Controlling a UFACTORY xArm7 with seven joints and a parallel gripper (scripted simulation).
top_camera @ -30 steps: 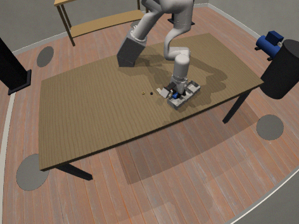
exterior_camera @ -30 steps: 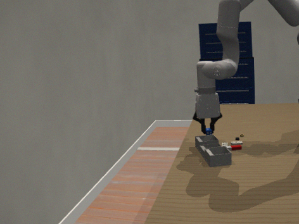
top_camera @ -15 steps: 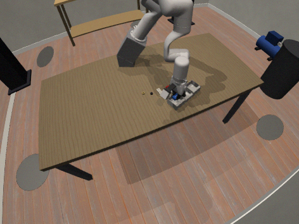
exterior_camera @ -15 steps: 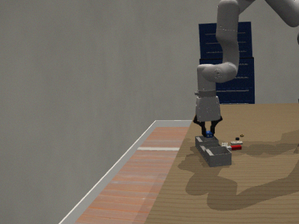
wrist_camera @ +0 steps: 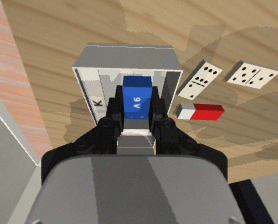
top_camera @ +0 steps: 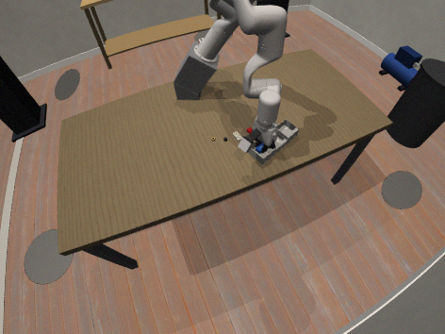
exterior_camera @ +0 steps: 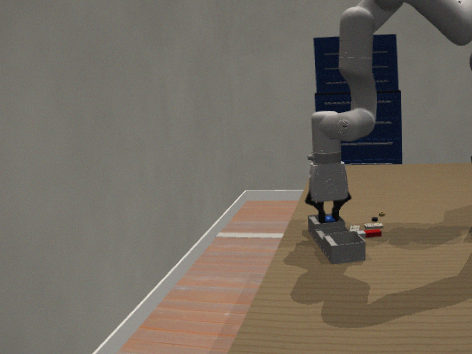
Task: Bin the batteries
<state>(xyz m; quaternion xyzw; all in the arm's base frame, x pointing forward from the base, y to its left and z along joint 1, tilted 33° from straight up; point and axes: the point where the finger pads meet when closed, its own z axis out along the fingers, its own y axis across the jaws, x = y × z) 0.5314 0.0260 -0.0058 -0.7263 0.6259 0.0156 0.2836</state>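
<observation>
My gripper [wrist_camera: 136,96] [top_camera: 259,142] [exterior_camera: 328,215] is shut on a blue 9V battery [wrist_camera: 136,95] [top_camera: 259,146] [exterior_camera: 329,218]. It holds the battery upright, low over the grey bin marked K [wrist_camera: 125,54] [top_camera: 262,157] [exterior_camera: 314,223], just above its opening. The letter K shows on the bin's inner left wall in the wrist view. The arm hides most of this bin in the top view.
A second grey bin [top_camera: 291,128] [exterior_camera: 349,254] adjoins the K bin. Beside them lie two dominoes [wrist_camera: 200,80] [wrist_camera: 250,75] [top_camera: 236,133] [exterior_camera: 373,224], a red and white block [wrist_camera: 200,111] [top_camera: 249,130] [exterior_camera: 372,233], a small brass ring [top_camera: 213,139] [exterior_camera: 381,213] and a small black piece [top_camera: 224,139].
</observation>
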